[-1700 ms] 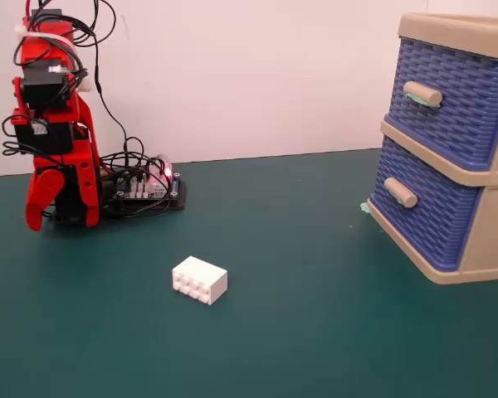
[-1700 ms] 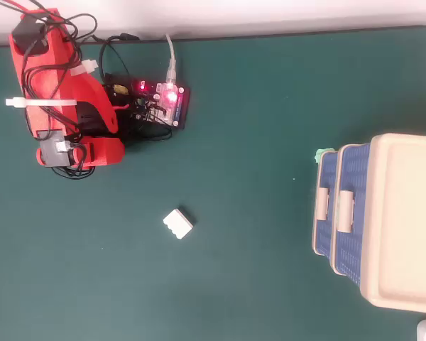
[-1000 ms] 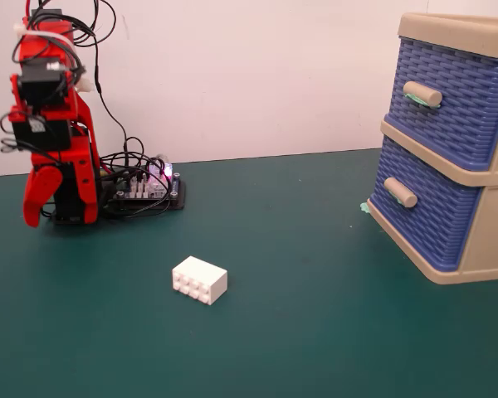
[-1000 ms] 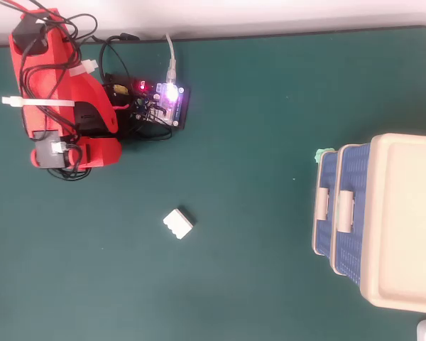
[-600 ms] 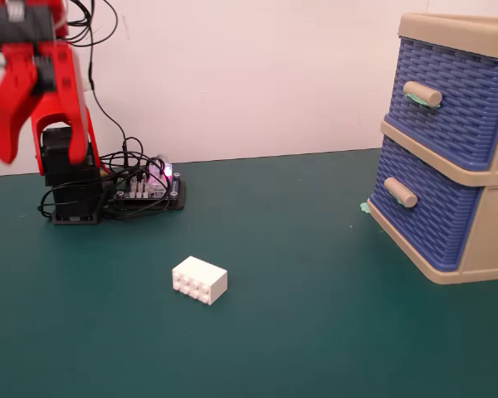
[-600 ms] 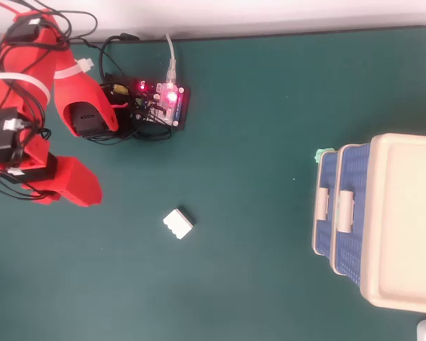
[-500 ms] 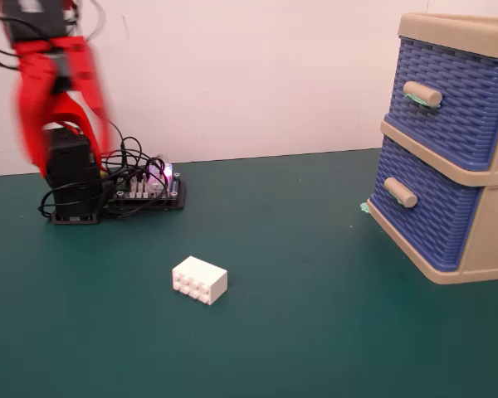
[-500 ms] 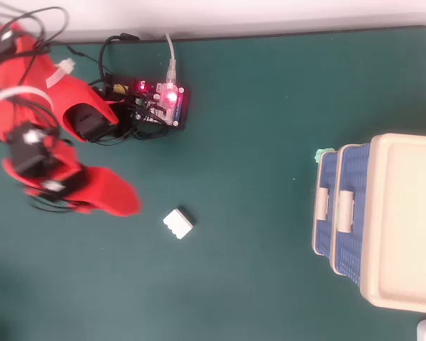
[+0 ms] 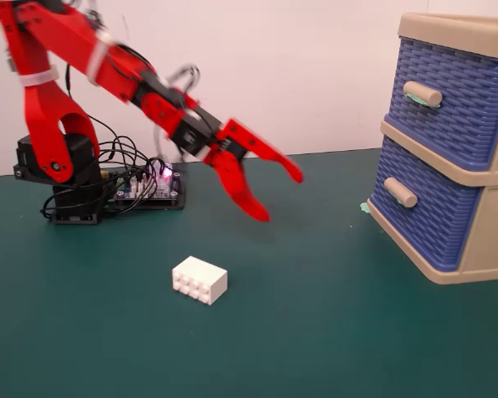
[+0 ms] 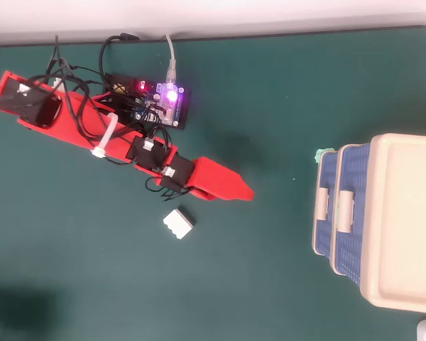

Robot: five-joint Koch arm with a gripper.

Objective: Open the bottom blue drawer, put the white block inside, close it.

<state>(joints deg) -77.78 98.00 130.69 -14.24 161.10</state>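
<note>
The white block [image 9: 200, 280] [image 10: 178, 223] lies studs-sideways on the green mat, free of any contact. My red gripper [image 9: 280, 197] [image 10: 245, 193] hangs in the air above and to the right of it in the fixed view, open, its two jaws spread and empty. From overhead the jaws stack, so only one tip shows. The bottom blue drawer [image 9: 423, 203] [image 10: 329, 238] sits shut in the beige frame at the right, its beige handle [image 9: 400, 192] facing the arm, well clear of the gripper.
The upper blue drawer [image 9: 452, 104] is shut too. A lit controller board [image 9: 145, 189] [image 10: 160, 103] with cables sits by the arm's base [image 9: 66, 186] at the back left. A small green scrap [image 9: 365, 207] lies by the frame's corner. A white wall runs behind the mat.
The arm unfolded from its upright rest pose and swung out rightward over the mat; the gripper now hangs open past the block. Block and drawers have not moved.
</note>
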